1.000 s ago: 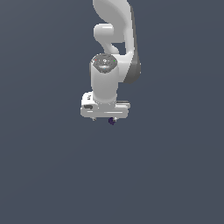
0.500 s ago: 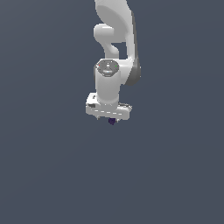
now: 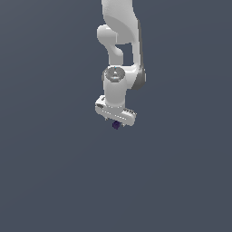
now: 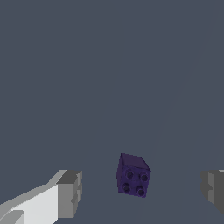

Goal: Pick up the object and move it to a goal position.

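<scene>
The object (image 4: 133, 175) is a tiny dark purple cube with four round studs on one face. In the wrist view it lies on the grey floor between my two grey fingertips (image 4: 70, 192), touching neither. My gripper (image 4: 142, 191) is open, with wide gaps on both sides of the cube. In the exterior view the white hand hangs straight down from the arm, and the gripper (image 3: 116, 121) sits just over the object (image 3: 116, 125), which peeks out below the hand's lower edge.
A plain dark grey floor (image 3: 54, 181) fills both views. The white arm (image 3: 120, 41) rises out of the exterior view's top edge. No other objects or markers show.
The hand has shifted slightly toward the exterior view's right and lowered a little over the cube. The cube itself has stayed in place.
</scene>
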### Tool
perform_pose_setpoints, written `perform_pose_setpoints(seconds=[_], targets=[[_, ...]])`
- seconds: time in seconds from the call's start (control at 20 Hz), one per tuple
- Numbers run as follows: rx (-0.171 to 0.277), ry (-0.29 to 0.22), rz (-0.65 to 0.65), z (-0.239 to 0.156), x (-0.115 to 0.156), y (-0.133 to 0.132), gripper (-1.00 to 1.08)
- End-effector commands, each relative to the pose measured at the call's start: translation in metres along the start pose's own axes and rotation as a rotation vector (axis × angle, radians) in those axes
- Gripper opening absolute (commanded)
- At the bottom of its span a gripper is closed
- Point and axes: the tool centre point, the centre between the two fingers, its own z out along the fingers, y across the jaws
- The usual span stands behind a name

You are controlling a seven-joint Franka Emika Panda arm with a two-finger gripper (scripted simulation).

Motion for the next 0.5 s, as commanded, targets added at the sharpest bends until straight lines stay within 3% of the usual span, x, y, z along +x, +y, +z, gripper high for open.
perform_pose_setpoints(seconds=[0.0,0.45], targets=[[0.004,0.001,0.061,0.008,-0.009,0.001,1.0],[0.011,0.003,0.189,0.023,-0.029,0.005,1.0]])
